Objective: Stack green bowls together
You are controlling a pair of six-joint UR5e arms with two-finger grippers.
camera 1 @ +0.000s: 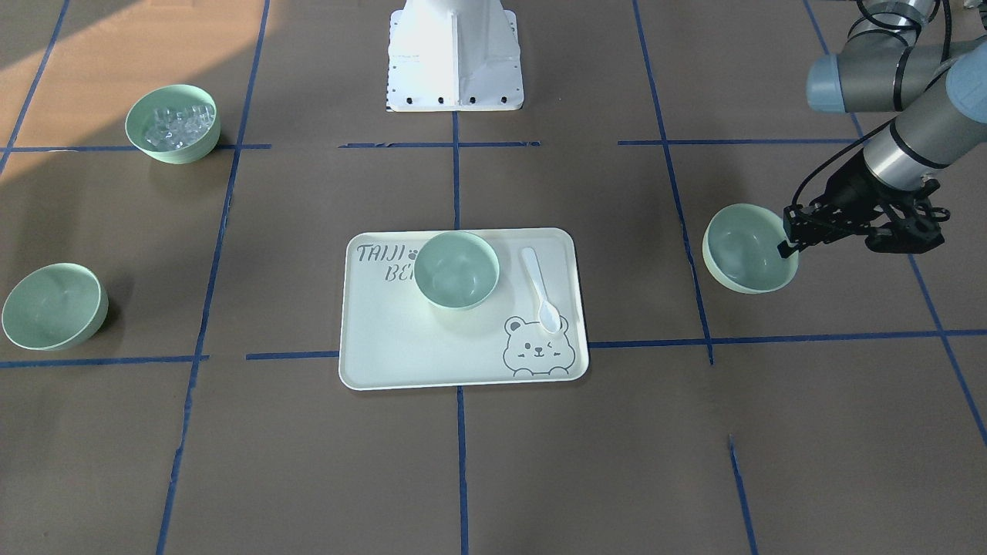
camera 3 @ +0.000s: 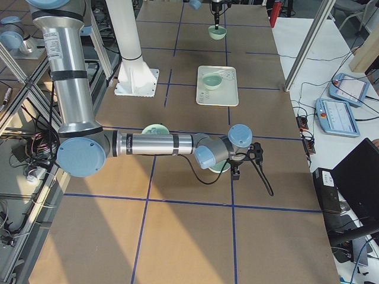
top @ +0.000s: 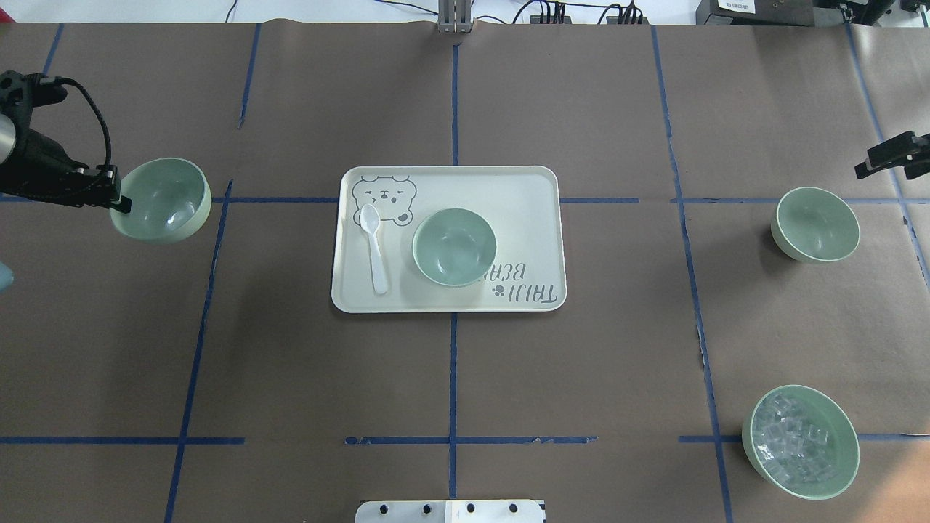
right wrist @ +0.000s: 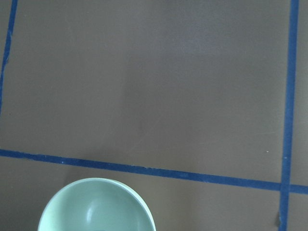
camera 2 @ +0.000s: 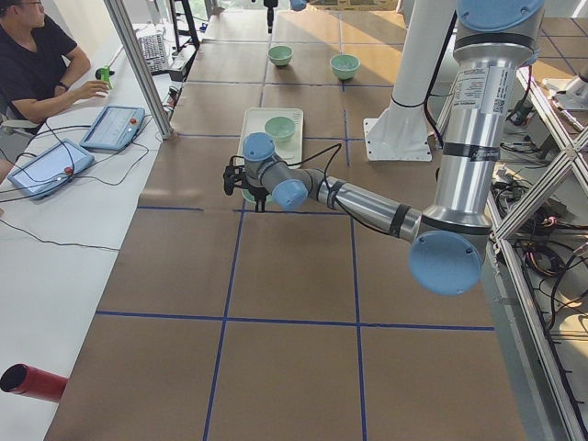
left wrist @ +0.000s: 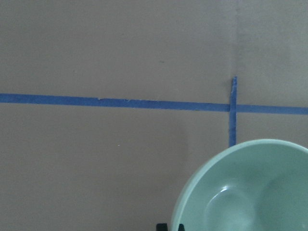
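Left hand (top: pixel 118 204): clenched on the rim of the left pale mint-green round plastic bowl (top: pixel 163 200), gripping the part of the rim farthest to the left; its arm comes in from the desk's left edge.
Left bowl: at the far left of the brown paper-covered desk (top: pixel 290 378), just left of a blue tape line. It looks tilted in the grip, and its base is lifted clear of the desk.
Right hand (top: pixel 888 155): only partly in view at the desk's right edge; it is wide open.
Right bowl: the right pale mint-green round plastic bowl (top: pixel 817 224) stands upright on the desk. It is near the right hand but apart from it, to the hand's left and a little nearer the robot.
Middle bowl: the middle pale mint-green round plastic bowl (top: pixel 454 247) stands upright on the cream rectangular plastic tray with a bear drawing (top: pixel 523 189) at the desk's centre, well apart from both hands.
Spoon: a white plastic spoon (top: pixel 374 250) lies on the tray just left of the middle bowl, not touching it.
Cube bowl: a green round bowl filled with clear glassy cubes (top: pixel 799 443) sits at the near right, well apart from the right hand.
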